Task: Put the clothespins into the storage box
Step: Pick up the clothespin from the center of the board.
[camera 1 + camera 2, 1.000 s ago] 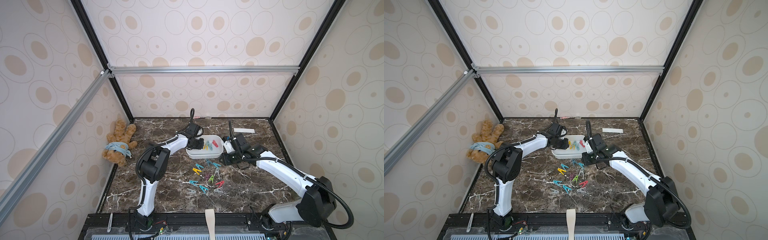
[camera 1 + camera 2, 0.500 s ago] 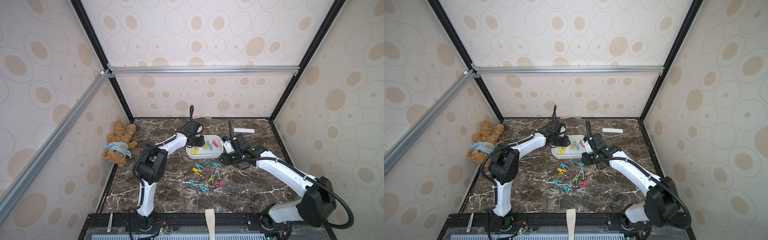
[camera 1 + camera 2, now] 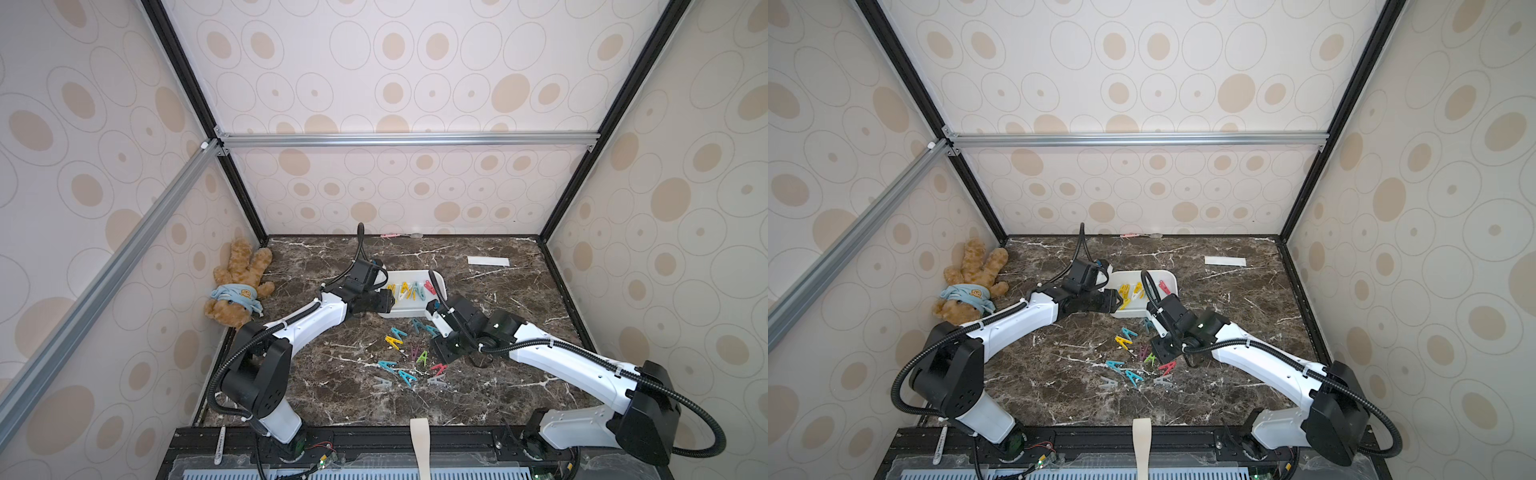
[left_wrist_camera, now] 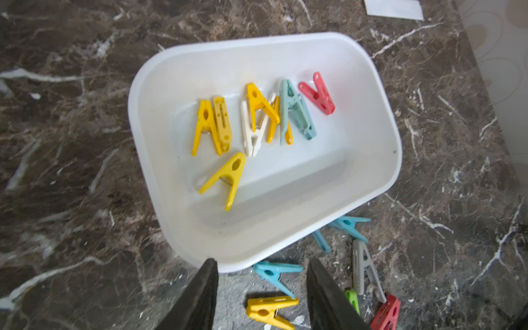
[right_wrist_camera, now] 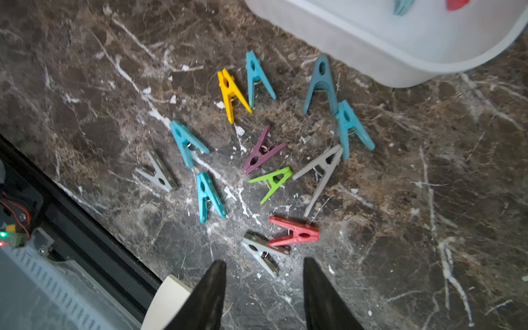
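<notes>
As both arms hover over the marble tabletop (image 3: 353, 399), the left gripper (image 4: 261, 261) hangs spread and empty at the storage box (image 4: 134, 114) rim. The right gripper (image 5: 263, 261) is likewise agape above loose clothespins (image 5: 264, 155) beside the box. Others lie inside. A teddy bear (image 3: 237, 286) and a paper strip (image 3: 487, 261) sit well clear, and the right arm's cable (image 3: 439, 293) crosses the box's corner.

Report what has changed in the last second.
The left gripper let go of a yellow clothespin, which now lies in the storage box. It then drew back toward the box's near corner with its jaws open and empty. The right gripper moved toward the front over the loose clothespins, jaws open. The box, those clothespins and the teddy bear have not moved.
</notes>
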